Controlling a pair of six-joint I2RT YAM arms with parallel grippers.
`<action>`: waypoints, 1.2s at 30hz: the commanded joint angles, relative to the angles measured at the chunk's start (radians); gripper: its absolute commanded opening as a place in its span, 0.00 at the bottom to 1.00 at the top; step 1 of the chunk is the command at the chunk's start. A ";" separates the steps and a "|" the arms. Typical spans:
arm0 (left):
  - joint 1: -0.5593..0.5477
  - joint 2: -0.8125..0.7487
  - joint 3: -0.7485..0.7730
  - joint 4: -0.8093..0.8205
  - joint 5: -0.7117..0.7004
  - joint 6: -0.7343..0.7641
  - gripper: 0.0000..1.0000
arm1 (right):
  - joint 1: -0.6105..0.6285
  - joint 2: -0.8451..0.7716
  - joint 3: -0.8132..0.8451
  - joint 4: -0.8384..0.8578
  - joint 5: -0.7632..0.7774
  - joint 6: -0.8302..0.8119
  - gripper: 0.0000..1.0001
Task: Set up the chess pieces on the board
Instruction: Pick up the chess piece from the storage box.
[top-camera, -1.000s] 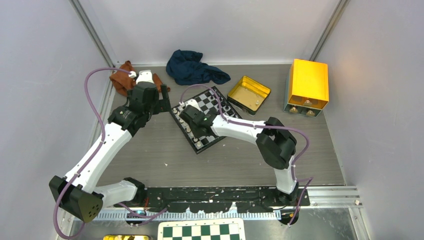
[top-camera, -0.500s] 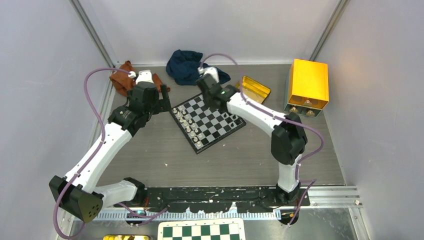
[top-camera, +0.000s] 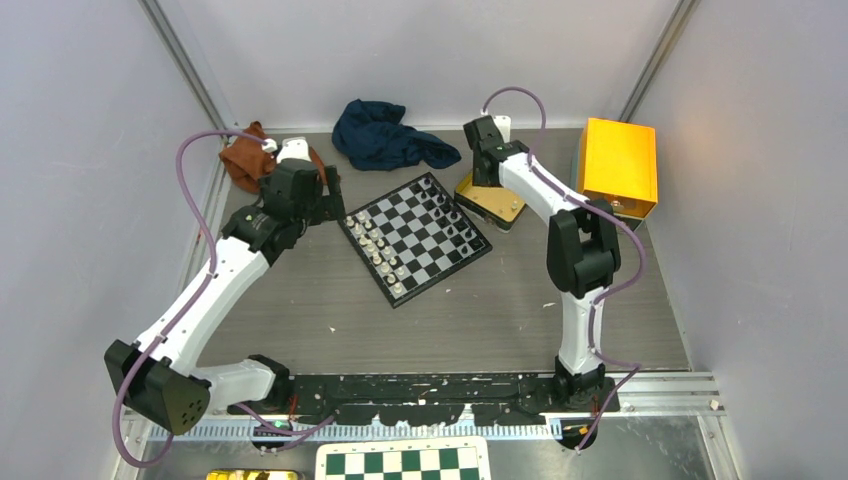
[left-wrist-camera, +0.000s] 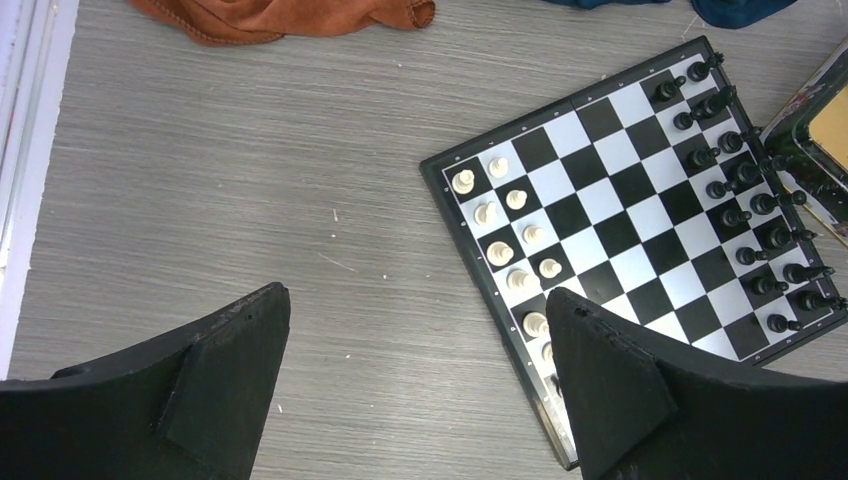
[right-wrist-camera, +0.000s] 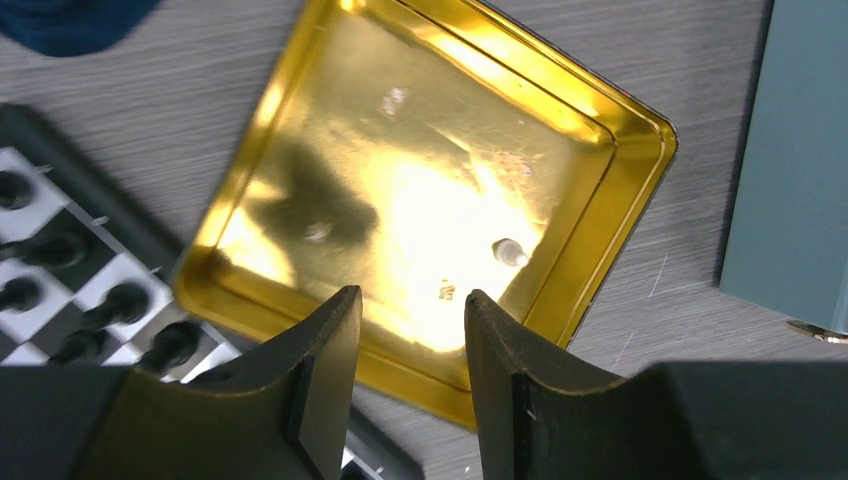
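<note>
Left wrist view shows us the board (left-wrist-camera: 610, 215) on the table (left-wrist-camera: 200, 150), sixteen black pieces (left-wrist-camera: 733, 215) lining one side, ten cream pieces (left-wrist-camera: 500, 253) visible opposite. Our left gripper (left-wrist-camera: 415, 300) gapes wide, empty; our right gripper (right-wrist-camera: 410, 300), part-open and empty, hangs over the gold tin (right-wrist-camera: 640, 130) holding one pale piece (right-wrist-camera: 508, 250).

Robotics lab test cell: grey walls (top-camera: 90, 150) box in a table (top-camera: 330, 310); left arm (top-camera: 215, 285) and right arm (top-camera: 578, 330) bolted to a black rail (top-camera: 430, 385).
</note>
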 joint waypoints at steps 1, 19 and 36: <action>-0.002 0.001 0.051 0.031 -0.024 0.002 1.00 | -0.056 0.024 0.034 0.016 0.000 0.023 0.48; -0.003 0.020 0.047 0.034 -0.020 0.002 1.00 | -0.161 0.068 -0.004 0.006 -0.015 0.056 0.49; -0.003 0.017 0.040 0.031 -0.021 0.011 1.00 | -0.167 0.103 -0.035 0.002 -0.055 0.093 0.47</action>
